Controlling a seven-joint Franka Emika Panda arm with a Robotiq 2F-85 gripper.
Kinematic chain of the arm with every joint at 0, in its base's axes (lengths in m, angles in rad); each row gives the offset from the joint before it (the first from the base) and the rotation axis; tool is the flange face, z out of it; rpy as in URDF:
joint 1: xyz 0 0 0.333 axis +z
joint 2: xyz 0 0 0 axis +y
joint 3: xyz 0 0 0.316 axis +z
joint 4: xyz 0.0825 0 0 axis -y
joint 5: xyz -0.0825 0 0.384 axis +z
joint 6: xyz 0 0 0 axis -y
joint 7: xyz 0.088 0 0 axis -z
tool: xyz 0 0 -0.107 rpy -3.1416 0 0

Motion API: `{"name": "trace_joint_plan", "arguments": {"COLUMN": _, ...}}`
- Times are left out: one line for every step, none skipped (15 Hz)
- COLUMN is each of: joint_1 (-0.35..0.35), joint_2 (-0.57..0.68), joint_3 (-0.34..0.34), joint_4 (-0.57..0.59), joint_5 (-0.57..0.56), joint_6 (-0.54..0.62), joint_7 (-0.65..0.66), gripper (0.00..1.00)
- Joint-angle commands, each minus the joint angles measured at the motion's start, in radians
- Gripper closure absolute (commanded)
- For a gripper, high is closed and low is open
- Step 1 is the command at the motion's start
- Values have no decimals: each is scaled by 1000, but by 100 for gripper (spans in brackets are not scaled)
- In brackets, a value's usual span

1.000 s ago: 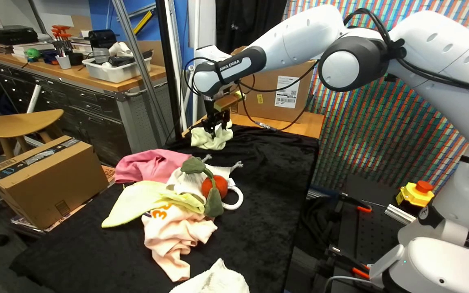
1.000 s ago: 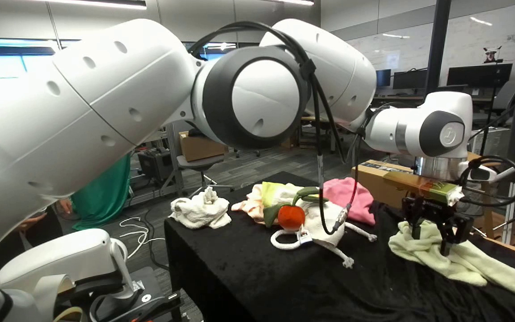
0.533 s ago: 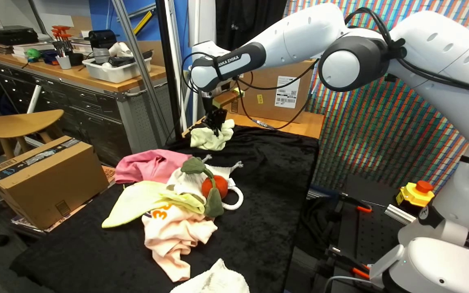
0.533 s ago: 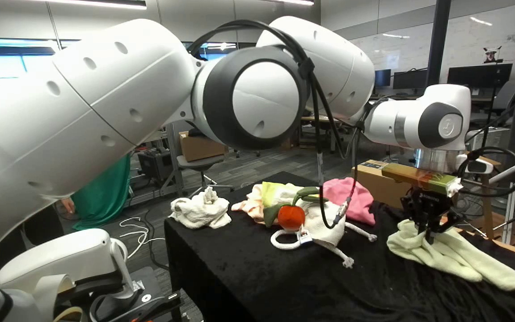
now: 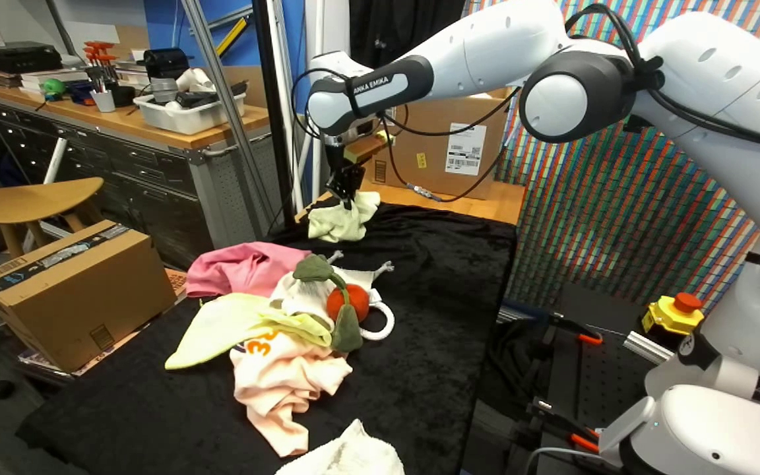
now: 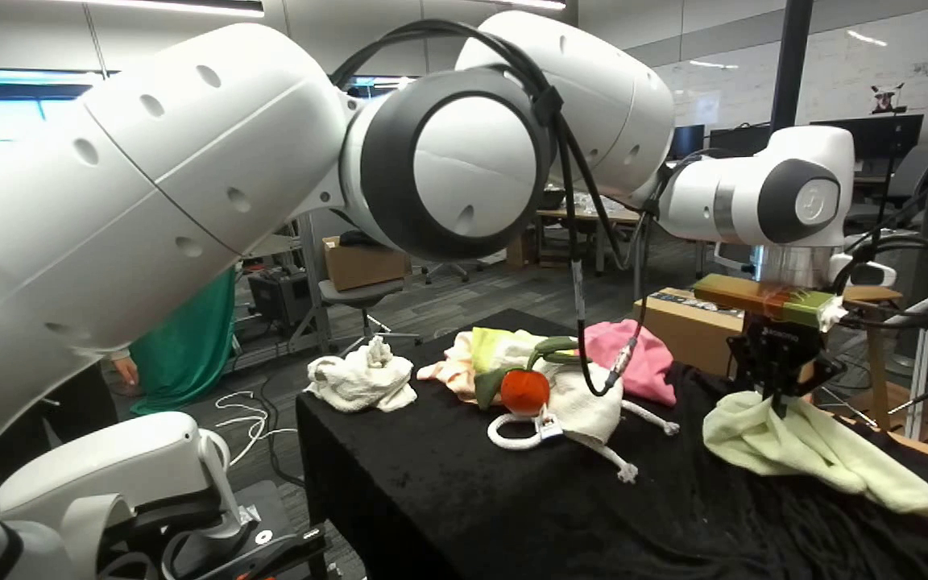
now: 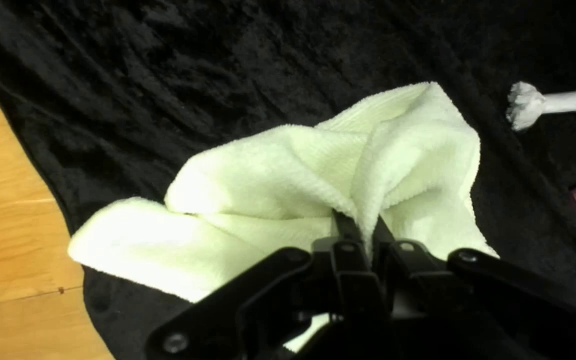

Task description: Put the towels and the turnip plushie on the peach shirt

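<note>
Pale yellow-green towel (image 7: 268,175) — 1, loosely bunched, at the end of the black cloth (image 7: 218,65) nearest the bare wood (image 7: 13,240). Gripper (image 7: 363,225), black: 2 fingers standing nearly together, a single peaked fold of that towel pinched between them. Pink cloth (image 5: 245,267) near; peach shirt (image 5: 291,373) farther off, on the black cloth. White towel (image 6: 361,380) — 1, well apart from the gripper, beyond the shirt.

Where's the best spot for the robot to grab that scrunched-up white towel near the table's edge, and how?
I'd pinch the white towel by its pointy peak, coming straight down from above. It's bunched up, and that tip sticks up in both exterior views, so it looks easiest to catch. The rest spreads lower on the black cloth.
</note>
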Motion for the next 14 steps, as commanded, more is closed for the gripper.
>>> {"name": "trace_joint_plan", "arguments": {"joint_1": -16, "joint_2": -106, "joint_3": 22, "joint_4": -69, "joint_5": 14, "joint_6": 7, "joint_7": -66, "gripper": 91}}
{"name": "trace_joint_plan", "arguments": {"joint_1": -14, "joint_2": -139, "joint_3": 23, "joint_4": -94, "joint_5": 11, "joint_6": 22, "joint_7": -81, "gripper": 92}}
{"name": "trace_joint_plan", "arguments": {"joint_1": -14, "joint_2": -172, "joint_3": 27, "joint_4": -119, "joint_5": 9, "joint_6": 31, "joint_7": -103, "gripper": 92}}
{"name": "trace_joint_plan", "arguments": {"joint_1": -9, "joint_2": -207, "joint_3": 26, "joint_4": -150, "joint_5": 4, "joint_6": 50, "joint_7": -117, "gripper": 94}}
{"name": "trace_joint_plan", "arguments": {"joint_1": -7, "joint_2": -243, "joint_3": 28, "joint_4": -179, "joint_5": 1, "joint_6": 63, "joint_7": -131, "gripper": 94}}
{"name": "trace_joint_plan", "arguments": {"joint_1": -5, "joint_2": -283, "joint_3": 31, "joint_4": -216, "joint_5": -1, "joint_6": 83, "joint_7": -148, "gripper": 95}}
{"name": "trace_joint_plan", "arguments": {"joint_1": -4, "joint_2": -324, "joint_3": 34, "joint_4": -257, "joint_5": -1, "joint_6": 107, "joint_7": -160, "gripper": 96}}
{"name": "trace_joint_plan", "arguments": {"joint_1": -4, "joint_2": -368, "joint_3": 39, "joint_4": -302, "joint_5": -2, "joint_6": 131, "joint_7": -178, "gripper": 95}}
{"name": "trace_joint_plan", "arguments": {"joint_1": -2, "joint_2": -408, "joint_3": 42, "joint_4": -348, "joint_5": -5, "joint_6": 158, "joint_7": -194, "gripper": 95}}
{"name": "trace_joint_plan", "arguments": {"joint_1": -1, "joint_2": -451, "joint_3": 42, "joint_4": -387, "joint_5": 3, "joint_6": 172, "joint_7": -212, "gripper": 95}}
{"name": "trace_joint_plan", "arguments": {"joint_1": 3, "joint_2": -489, "joint_3": 44, "joint_4": -429, "joint_5": -2, "joint_6": 194, "joint_7": -230, "gripper": 95}}
{"name": "trace_joint_plan", "arguments": {"joint_1": -7, "joint_2": -537, "joint_3": 62, "joint_4": -470, "joint_5": 14, "joint_6": 178, "joint_7": -288, "gripper": 95}}
{"name": "trace_joint_plan", "arguments": {"joint_1": -10, "joint_2": -577, "joint_3": 77, "joint_4": -510, "joint_5": 17, "joint_6": 171, "joint_7": -350, "gripper": 95}}
{"name": "trace_joint_plan", "arguments": {"joint_1": -9, "joint_2": -621, "joint_3": 85, "joint_4": -546, "joint_5": 17, "joint_6": 157, "joint_7": -397, "gripper": 95}}
